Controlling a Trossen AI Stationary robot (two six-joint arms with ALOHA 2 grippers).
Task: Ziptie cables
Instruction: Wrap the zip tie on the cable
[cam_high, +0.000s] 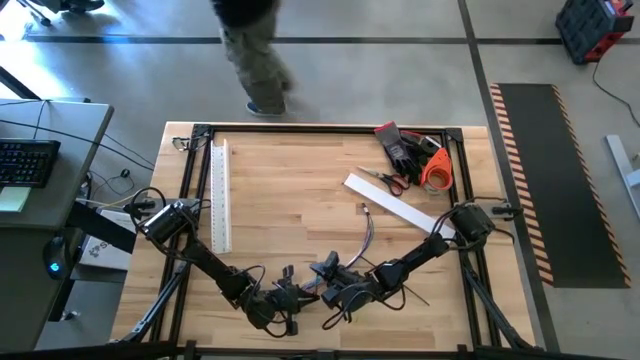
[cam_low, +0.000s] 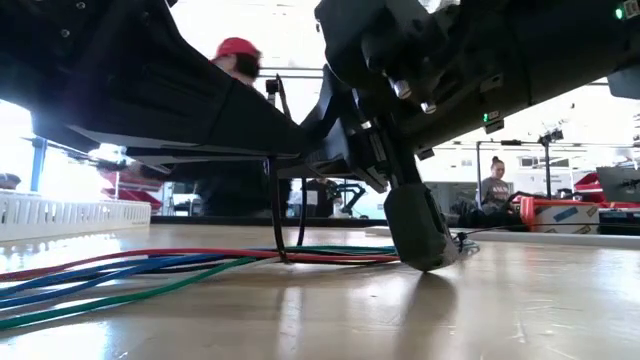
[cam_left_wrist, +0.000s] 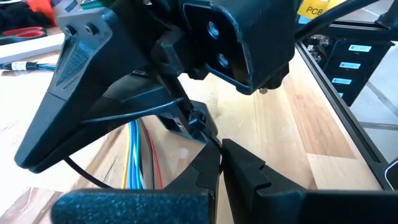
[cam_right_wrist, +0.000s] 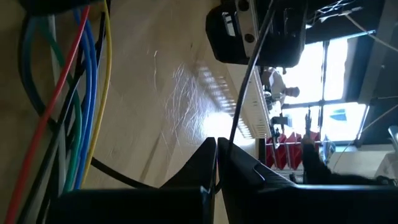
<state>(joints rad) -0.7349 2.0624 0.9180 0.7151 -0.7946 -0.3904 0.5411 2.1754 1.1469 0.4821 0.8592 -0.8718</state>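
The cables, a limp bunch of blue, green, red and yellow wires, lie on the wooden table and run toward its near middle. My two grippers are there, close together. My left gripper and my right gripper are each shut on a thin dark ziptie. The strip runs straight between them. A further dark stretch curves in by the cables; whether it goes round them I cannot tell. My left gripper pinches the thin dark ziptie between its two fingers, at their free ends. The strip runs on toward the right gripper's body just ahead. My right gripper pinches the ziptie between its two shut fingers. From them the strip leads straight to the left gripper, clear of the table.
A white slotted duct lies along the table's left side and a white strip at the right. Scissors, dark gloves and an orange tool sit at the far right corner. A person stands beyond the far edge.
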